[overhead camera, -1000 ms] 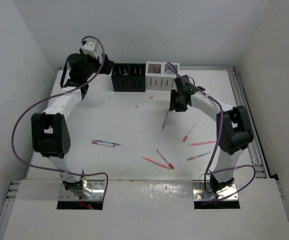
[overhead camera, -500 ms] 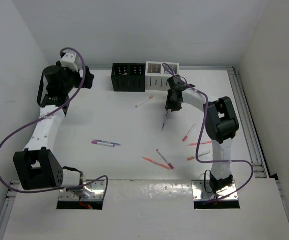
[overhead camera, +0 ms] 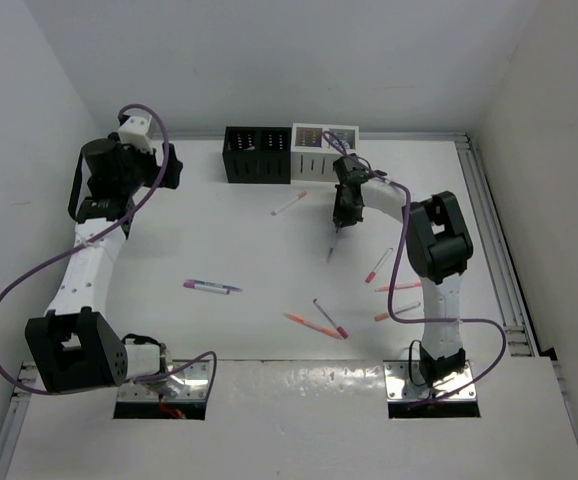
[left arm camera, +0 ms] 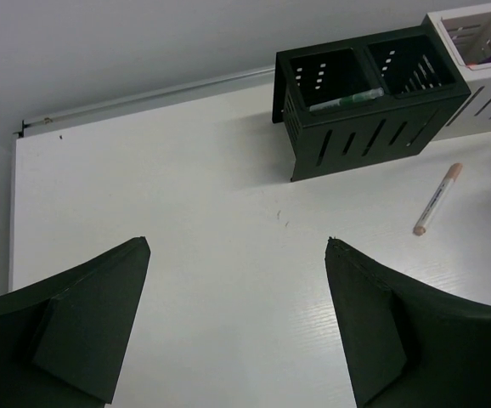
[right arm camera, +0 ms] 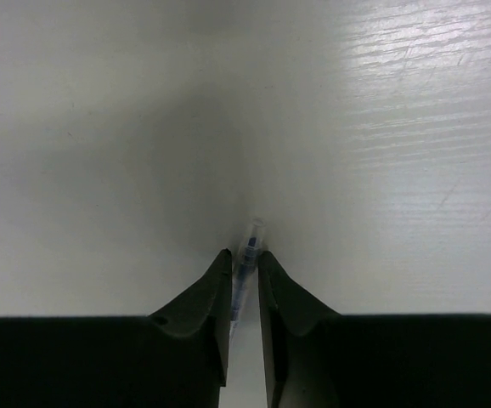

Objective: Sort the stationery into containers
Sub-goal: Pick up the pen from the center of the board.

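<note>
Surface: white table (overhead camera: 219, 230), white walls around.
Right gripper (right arm camera: 244, 259): jaws nearly together, pinching a thin bluish pen (right arm camera: 247, 246); its tip juts just ahead of the fingertips.
Left gripper (left arm camera: 237, 255): jaws wide, nothing between them; bare table beneath.
Ahead of left jaws: black organiser (left arm camera: 369, 102), a green pen (left arm camera: 347, 100) lying in it; white organiser (left arm camera: 483, 59) beside; a peach-capped pen (left arm camera: 437, 200) loose nearby.
Step, judged: pickup of one pen.
Next move: lift clear, carry to an organiser compartment, release upright.
</note>
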`<act>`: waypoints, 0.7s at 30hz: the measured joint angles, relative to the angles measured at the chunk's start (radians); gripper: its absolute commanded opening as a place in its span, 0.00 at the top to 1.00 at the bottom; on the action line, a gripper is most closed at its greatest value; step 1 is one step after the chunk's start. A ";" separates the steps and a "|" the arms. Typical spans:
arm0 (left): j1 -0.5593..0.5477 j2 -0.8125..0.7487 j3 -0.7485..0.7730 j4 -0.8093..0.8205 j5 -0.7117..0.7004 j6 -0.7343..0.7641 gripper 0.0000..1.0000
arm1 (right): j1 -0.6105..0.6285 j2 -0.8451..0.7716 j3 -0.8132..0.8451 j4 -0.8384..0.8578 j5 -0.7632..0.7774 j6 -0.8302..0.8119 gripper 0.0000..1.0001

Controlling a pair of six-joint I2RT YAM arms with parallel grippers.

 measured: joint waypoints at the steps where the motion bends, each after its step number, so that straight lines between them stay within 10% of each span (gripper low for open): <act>1: 0.001 0.000 0.000 -0.002 0.000 0.002 0.09 | 0.001 0.000 0.000 0.000 0.004 0.000 0.88; 14: 0.037 -0.033 -0.005 -0.009 0.031 -0.034 0.07 | 0.002 -0.054 -0.061 -0.003 -0.240 -0.033 1.00; 21: 0.075 -0.032 -0.028 0.040 0.110 -0.119 0.05 | 0.022 -0.072 0.187 0.124 -0.376 -0.033 1.00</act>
